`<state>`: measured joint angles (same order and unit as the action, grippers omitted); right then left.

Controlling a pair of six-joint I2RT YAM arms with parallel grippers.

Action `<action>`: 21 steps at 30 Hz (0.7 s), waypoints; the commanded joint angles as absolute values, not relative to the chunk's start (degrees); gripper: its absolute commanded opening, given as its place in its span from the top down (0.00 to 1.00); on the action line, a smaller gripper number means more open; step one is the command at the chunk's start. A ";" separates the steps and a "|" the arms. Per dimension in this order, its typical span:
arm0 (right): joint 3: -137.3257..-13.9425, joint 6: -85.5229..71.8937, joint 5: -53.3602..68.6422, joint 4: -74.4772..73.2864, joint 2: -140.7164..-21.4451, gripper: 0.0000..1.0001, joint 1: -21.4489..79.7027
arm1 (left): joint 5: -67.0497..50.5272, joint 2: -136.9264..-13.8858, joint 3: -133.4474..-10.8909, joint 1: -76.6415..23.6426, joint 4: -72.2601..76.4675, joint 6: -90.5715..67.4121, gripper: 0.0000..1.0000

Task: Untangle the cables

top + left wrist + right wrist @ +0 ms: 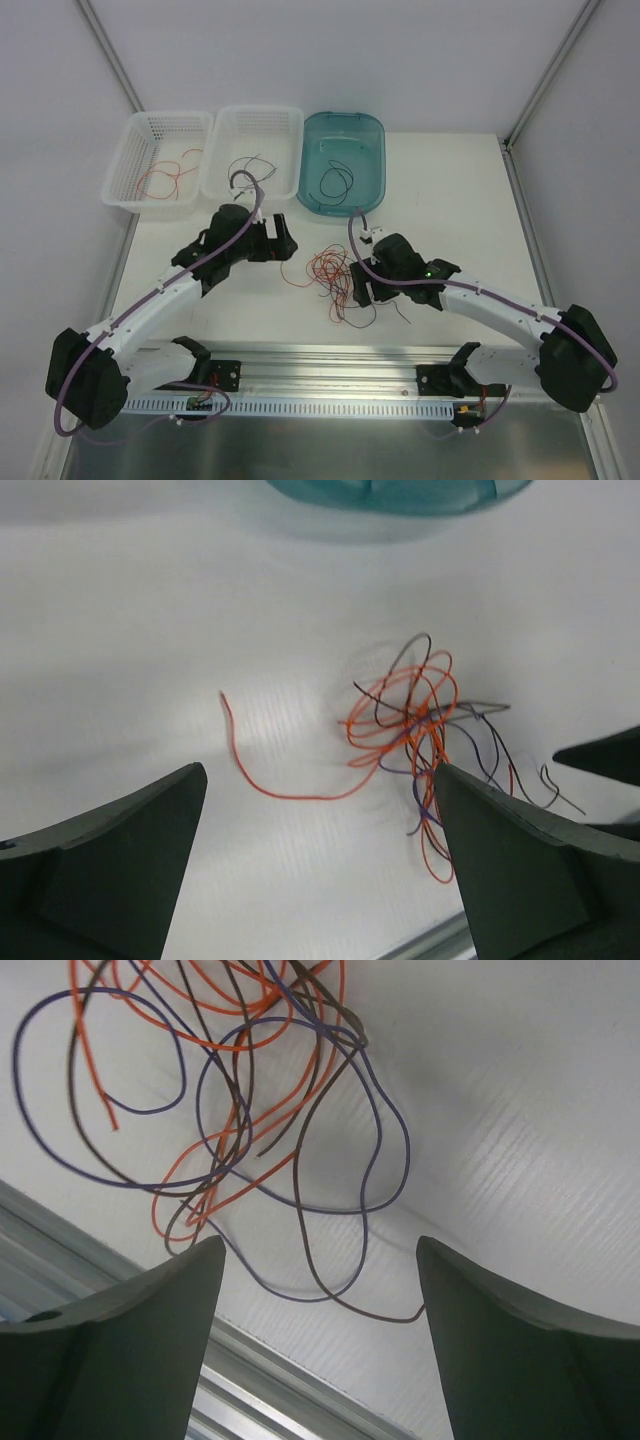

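Observation:
The cables (pixel 328 276) lie in a loose tangle of red-orange, dark and purple wires on the white table between both arms. My left gripper (pixel 289 246) is just left of the tangle and open. In the left wrist view the knot (pixel 415 715) sits beyond the right finger (pixel 510 860), and one red-orange strand (pixel 290 795) trails out to the left. My right gripper (pixel 361 290) hangs over the tangle's right side, open. In the right wrist view a purple and a brown loop (pixel 340 1285) lie between its fingers, ungripped.
At the back stand two white baskets, the left one (pixel 125 165) holding red wires and the middle one (pixel 290 150) holding dark wires. A teal bin (pixel 372 165) holds one dark wire. A metal rail (pixel 330 355) runs along the near edge.

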<state>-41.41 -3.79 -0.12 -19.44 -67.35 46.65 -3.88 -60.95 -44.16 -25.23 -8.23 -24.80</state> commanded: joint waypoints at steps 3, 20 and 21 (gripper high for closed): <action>-37.97 -8.70 -1.50 -11.08 -71.18 0.28 46.23 | 3.42 -62.66 -39.29 -35.76 -3.71 -33.48 0.01; -38.41 -9.58 -2.11 -11.51 -71.72 0.99 46.58 | 8.17 -85.69 -48.07 -50.61 4.31 -35.51 0.10; -38.50 -9.58 -2.11 -12.12 -70.67 0.99 46.67 | 8.61 -87.17 -48.42 -50.89 4.31 -35.51 0.16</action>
<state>-37.60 -9.02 -1.28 -11.84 -73.78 46.59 6.22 -85.25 -45.56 -49.23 1.87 -34.94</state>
